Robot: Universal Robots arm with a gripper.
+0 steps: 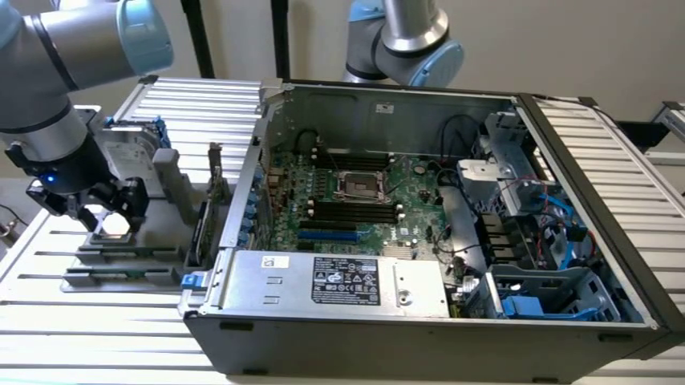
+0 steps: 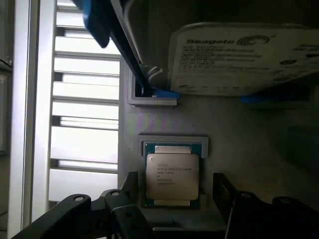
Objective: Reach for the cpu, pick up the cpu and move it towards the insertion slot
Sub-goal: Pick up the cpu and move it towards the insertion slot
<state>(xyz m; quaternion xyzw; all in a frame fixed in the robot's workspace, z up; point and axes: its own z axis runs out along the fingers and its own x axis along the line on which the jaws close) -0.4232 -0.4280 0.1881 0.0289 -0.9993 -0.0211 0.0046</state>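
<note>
The cpu, one, lies between two parted jaws.

Beige wall, white slatted table

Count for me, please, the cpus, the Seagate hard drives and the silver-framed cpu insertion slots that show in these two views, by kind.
cpu: 1
Seagate hard drive: 1
insertion slot: 1
Total: 3
</note>
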